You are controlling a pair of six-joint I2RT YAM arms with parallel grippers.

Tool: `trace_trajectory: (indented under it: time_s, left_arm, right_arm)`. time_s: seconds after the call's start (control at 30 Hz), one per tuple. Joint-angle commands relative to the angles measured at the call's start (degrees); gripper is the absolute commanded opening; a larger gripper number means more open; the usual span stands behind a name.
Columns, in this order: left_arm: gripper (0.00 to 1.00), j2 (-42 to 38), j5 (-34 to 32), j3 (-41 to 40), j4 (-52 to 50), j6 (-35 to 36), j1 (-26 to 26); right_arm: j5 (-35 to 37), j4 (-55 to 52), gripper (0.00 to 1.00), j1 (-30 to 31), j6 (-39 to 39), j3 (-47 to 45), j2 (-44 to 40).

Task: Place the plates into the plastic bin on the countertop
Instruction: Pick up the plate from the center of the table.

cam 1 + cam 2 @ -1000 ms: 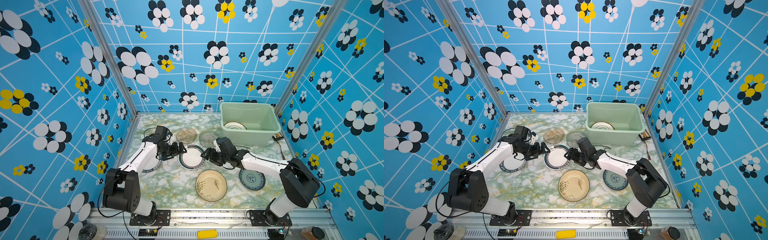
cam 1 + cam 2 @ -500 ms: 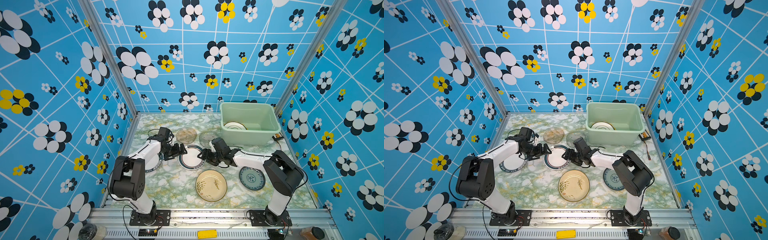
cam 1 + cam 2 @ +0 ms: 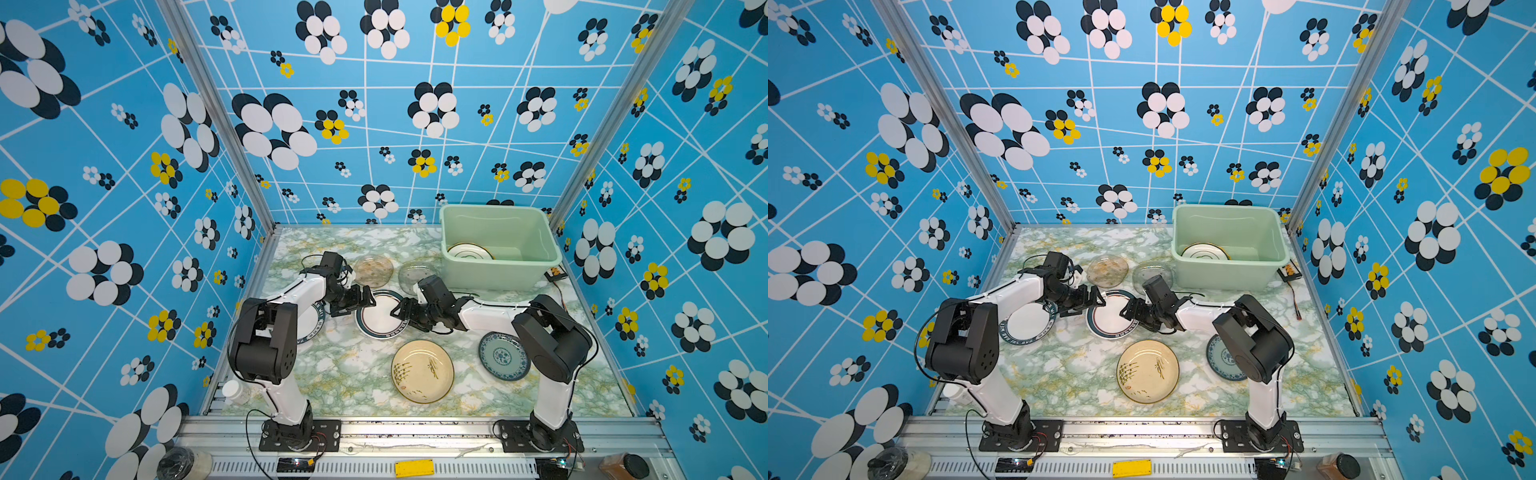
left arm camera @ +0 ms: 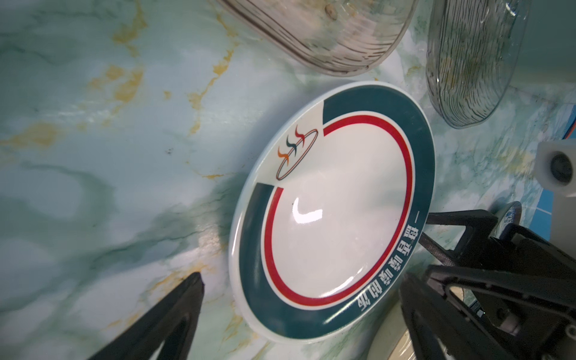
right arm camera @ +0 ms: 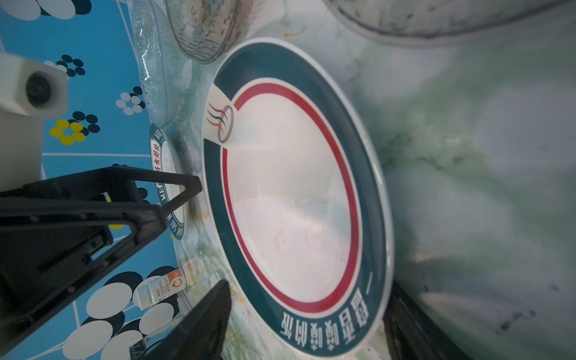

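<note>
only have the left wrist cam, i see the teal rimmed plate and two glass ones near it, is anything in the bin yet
observer: yes, one white plate lies inside the plastic bin.
operator: what else is out on the countertop
observer: a cream plate and a blue-white plate lie flat on the countertop, nearer the robot's bases.
operator: anything under my arm
observer: a lettered plate with a dark rim lies partly beneath the left arm.
</note>
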Motion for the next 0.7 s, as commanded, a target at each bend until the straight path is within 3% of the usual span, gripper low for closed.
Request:
trace_trajectory:
  time_s: [0.0,0.17,0.4,0.67]
  left_arm:
    - [0.99,1.1,1.5,1.1,-0.7,1.7,0.5]
    - [0.99,3.2,6.3,2.0,-0.7,3.2,0.5]
    - [0.99,4.2,8.2,2.3,-0.7,3.6,0.6]
    - [0.96,2.9,9.6,0.8,-0.4,3.3,0.5]
  right_arm:
    - [-1.7,0.0,0.77,0.0,-1.3,1.5,1.5]
    - [-3.7,0.9,0.76,0.0,-1.0,2.1,2.4]
    - [-5.5,1.4,0.74,0.1,-0.7,2.8,2.9]
    - [-6.0,1.9,0.65,0.5,-0.7,4.1,2.3]
